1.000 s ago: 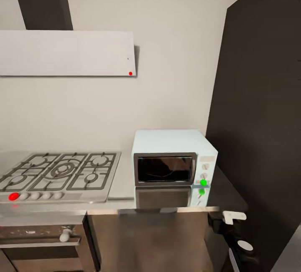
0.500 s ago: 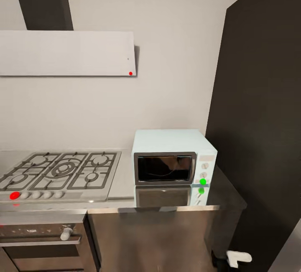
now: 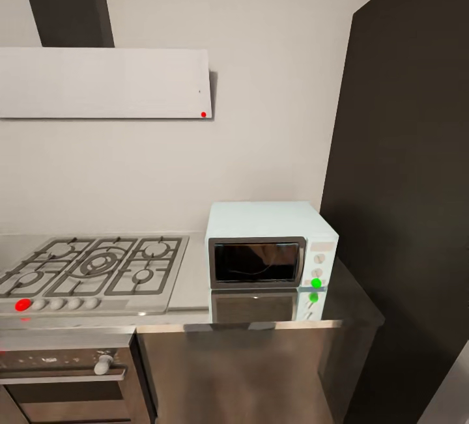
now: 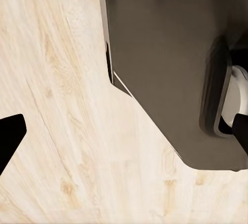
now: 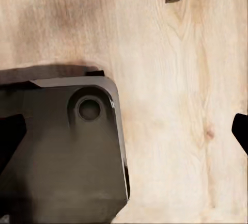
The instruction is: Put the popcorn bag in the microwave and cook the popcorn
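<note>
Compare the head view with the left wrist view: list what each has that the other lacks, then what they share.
Head view: the microwave with its door closed, on the countertop beside the gas hob, a lit green knob, and the oven below. Left wrist view: pale wood floor, the robot's dark base, and the left gripper, fingertips spread wide apart with nothing between them. Shared: nothing I can match.

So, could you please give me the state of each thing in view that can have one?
microwave: door shut, green light on by its knobs.
hob: no flames seen, red light at its front left.
oven: door shut.
left gripper: open, empty, over wood floor.
right gripper: open, empty, over wood floor.
</note>
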`<state>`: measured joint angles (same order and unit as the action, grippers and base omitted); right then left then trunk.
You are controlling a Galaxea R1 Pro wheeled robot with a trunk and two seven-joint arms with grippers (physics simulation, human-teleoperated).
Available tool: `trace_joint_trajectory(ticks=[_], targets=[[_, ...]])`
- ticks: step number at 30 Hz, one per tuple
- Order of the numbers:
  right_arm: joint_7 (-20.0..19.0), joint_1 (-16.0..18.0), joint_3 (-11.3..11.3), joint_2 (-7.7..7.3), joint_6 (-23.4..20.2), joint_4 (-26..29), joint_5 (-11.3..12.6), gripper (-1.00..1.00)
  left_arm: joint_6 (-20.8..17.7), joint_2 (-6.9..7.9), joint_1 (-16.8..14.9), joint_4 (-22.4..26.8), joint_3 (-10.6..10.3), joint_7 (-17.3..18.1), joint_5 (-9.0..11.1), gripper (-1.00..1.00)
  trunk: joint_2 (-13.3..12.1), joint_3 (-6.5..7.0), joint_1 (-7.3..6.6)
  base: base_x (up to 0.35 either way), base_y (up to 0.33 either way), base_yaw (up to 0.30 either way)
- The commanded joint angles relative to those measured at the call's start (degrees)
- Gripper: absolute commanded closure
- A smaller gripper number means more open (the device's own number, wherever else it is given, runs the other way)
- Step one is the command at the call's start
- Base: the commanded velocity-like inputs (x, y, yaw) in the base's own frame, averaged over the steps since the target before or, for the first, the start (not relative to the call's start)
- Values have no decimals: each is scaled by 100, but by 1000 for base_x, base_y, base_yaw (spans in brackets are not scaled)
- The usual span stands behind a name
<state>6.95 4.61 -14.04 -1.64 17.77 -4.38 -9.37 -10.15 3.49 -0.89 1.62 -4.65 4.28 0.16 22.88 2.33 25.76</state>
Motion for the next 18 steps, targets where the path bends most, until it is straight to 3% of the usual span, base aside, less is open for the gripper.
trace_joint_trajectory(ticks=[1, 5, 18], targets=[[64, -302, -37, 29, 35, -32, -65, -100, -31, 7, 1, 18, -44, 20, 2, -100, 4, -1, 2, 0, 0, 0], [67, -942, -37, 255, 42, -30, -72, -100, -36, 11, 1, 177, -46, 20, 2, -100, 4, -1, 2, 0, 0, 0], [61, -997, -67, 287, 171, 401, -79, -100, -48, -22, 1, 233, -57, 28, 2, -100, 4, -1, 2, 0, 0, 0]])
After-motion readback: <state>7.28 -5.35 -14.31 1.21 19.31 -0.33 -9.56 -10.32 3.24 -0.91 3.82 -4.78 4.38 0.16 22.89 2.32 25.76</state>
